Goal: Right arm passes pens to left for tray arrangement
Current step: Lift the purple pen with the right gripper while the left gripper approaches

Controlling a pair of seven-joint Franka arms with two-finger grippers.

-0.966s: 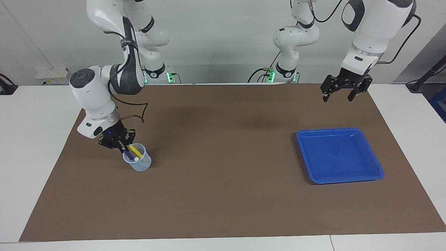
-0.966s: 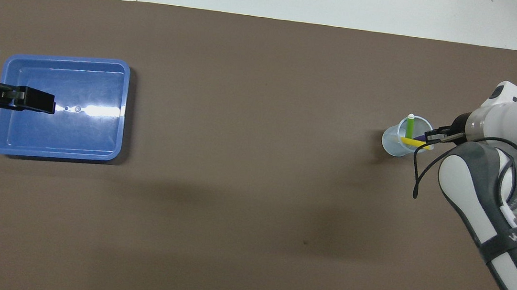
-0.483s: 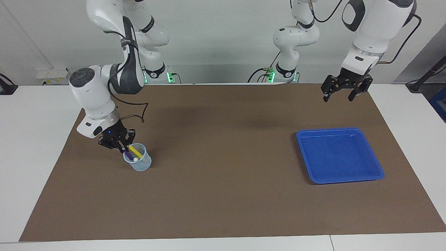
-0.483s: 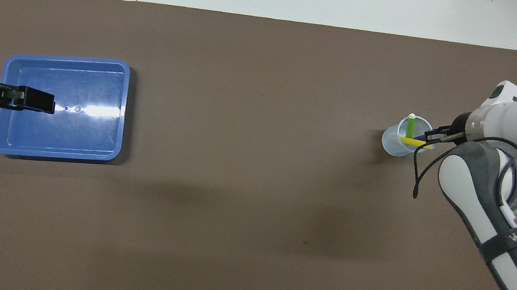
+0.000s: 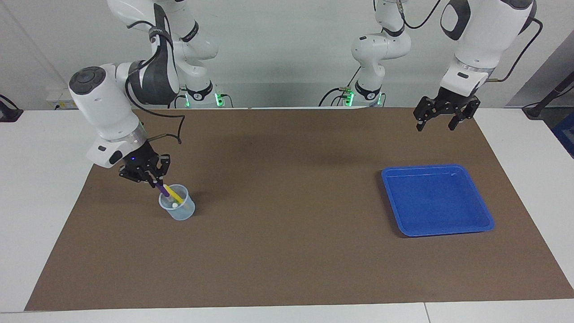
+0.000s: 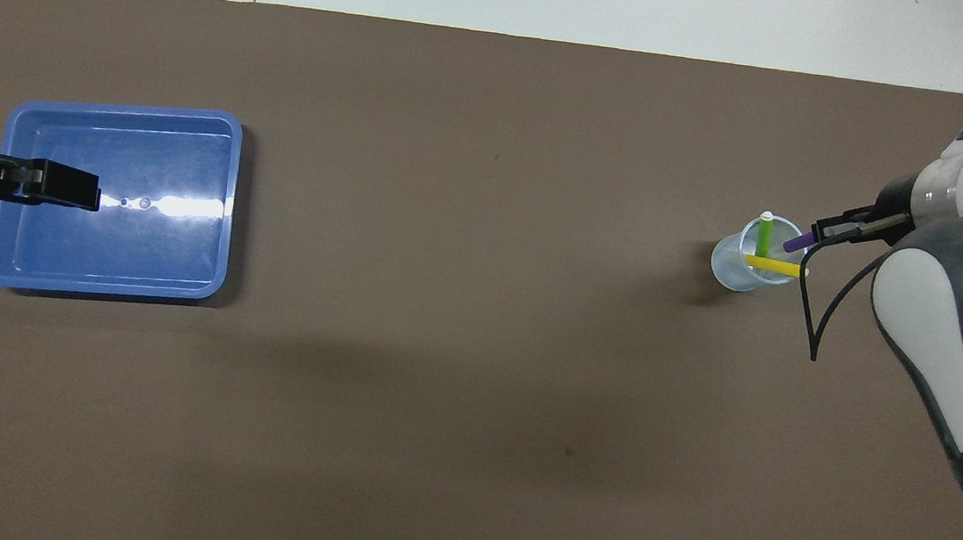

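Observation:
A small translucent cup stands toward the right arm's end of the table. It holds a yellow pen and a green pen. My right gripper is shut on the upper end of the purple pen and holds it slanted, its lower end still at the cup's rim. My left gripper is open and waits in the air over the blue tray, which has nothing in it.
A brown mat covers the table between the cup and the tray. White table surface lies around the mat's edges.
My right gripper has risen and drawn back from the cup, pulling the purple pen partly out. The left arm has not moved.

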